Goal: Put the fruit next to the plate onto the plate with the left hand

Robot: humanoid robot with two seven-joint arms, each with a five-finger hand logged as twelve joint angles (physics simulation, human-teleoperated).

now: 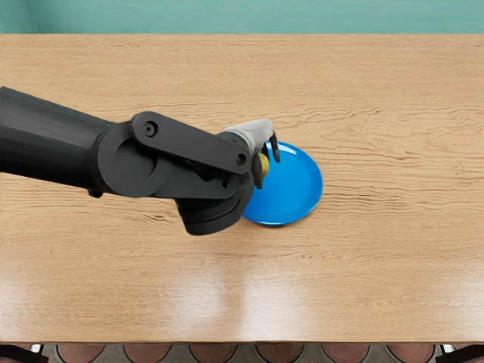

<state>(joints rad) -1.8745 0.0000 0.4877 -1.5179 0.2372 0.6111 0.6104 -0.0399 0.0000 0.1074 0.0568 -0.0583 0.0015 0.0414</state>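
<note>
Left hand (257, 155) fingers clenched around yellow fruit (264, 164), held over left edge of blue plate (291, 189) on wooden table (378, 265).

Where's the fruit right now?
In the head view, near the middle of the table, the fruit is gripped in the left hand, at the plate's left edge.

Light wood-grain rectangular table (378, 91), glossy front strip — flat teal wall (242, 15) behind, reddish-brown floor tiles (227, 354) below near edge.
</note>
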